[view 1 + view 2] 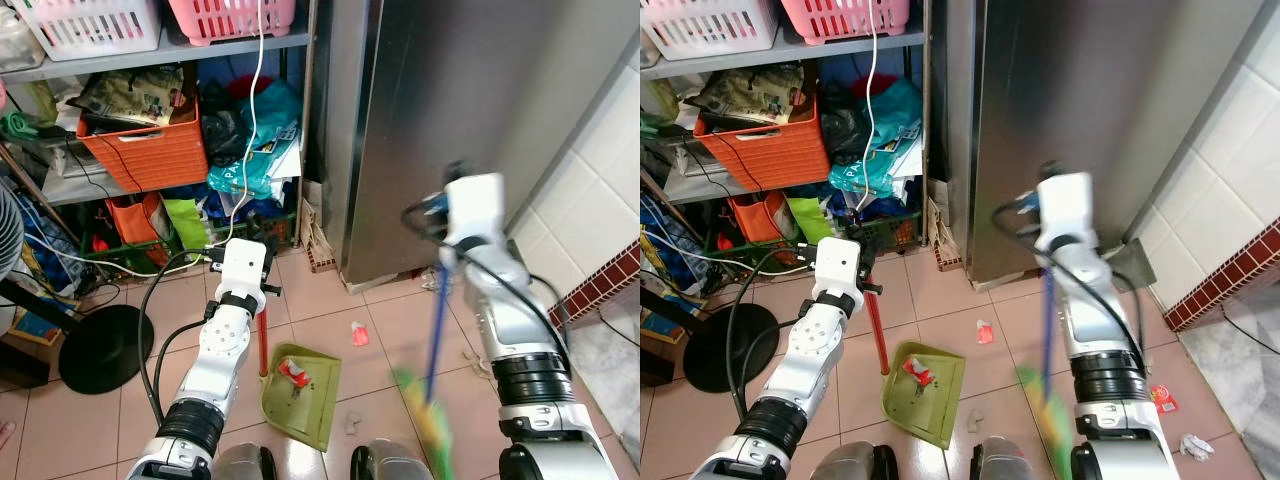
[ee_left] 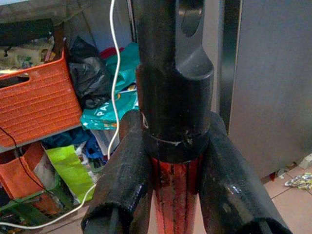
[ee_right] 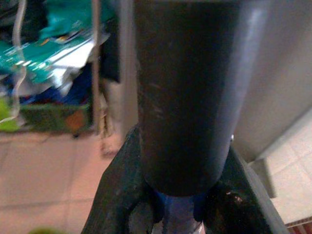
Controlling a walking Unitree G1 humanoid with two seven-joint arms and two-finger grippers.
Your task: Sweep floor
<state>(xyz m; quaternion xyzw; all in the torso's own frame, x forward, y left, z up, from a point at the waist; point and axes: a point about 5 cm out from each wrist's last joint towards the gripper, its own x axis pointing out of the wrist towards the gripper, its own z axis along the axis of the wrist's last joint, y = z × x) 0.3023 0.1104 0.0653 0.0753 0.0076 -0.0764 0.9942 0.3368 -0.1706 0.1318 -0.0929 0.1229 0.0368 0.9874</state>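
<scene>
On the tiled floor [image 1: 320, 310] in front of the robot, a green dustpan [image 1: 303, 395] lies with a red-and-white scrap [image 1: 293, 372] inside. The left gripper [image 2: 174, 195] is closed around the dustpan's red handle [image 1: 262, 340], its fingers [image 2: 124, 190] pressed to both sides of the pole. The right gripper [image 3: 178, 204] is clamped on the blue broom handle [image 1: 436, 325]; the blurred green bristles [image 1: 425, 420] reach the floor right of the dustpan. A small red wrapper [image 1: 359, 335] lies on the tiles between dustpan and steel fridge [image 1: 450, 120]. A cluttered shelf [image 1: 150, 100] stands left of the fridge.
</scene>
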